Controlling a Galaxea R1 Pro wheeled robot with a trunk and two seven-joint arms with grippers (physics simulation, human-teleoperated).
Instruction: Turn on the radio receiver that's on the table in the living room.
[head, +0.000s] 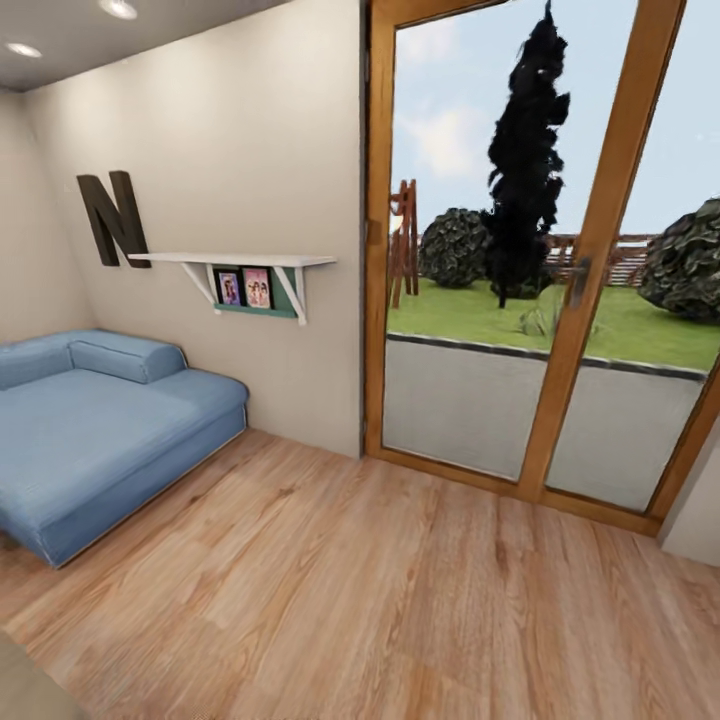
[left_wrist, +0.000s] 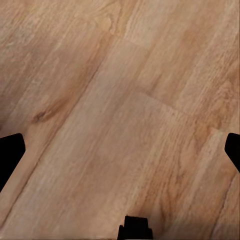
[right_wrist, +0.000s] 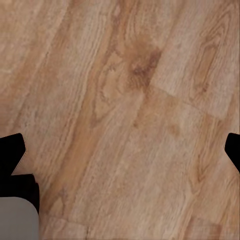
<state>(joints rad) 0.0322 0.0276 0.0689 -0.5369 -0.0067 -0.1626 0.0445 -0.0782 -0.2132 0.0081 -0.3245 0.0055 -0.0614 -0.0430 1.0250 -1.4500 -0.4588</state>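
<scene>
mostly floor (head: 400, 600), sofa (head: 90, 430) cut off, tools spread

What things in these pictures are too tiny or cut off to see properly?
- Two small photos under the white shelf, head view: too small to tell who is in them.
- Blue sofa, head view: cut off by the left edge.
- Left gripper and right gripper, wrist views: just fingertip ends at the edges, wooden floor between.

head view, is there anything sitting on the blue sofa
No: the blue sofa has only its own cushions and a bolster along the back, with nothing lying on its seat.
</scene>
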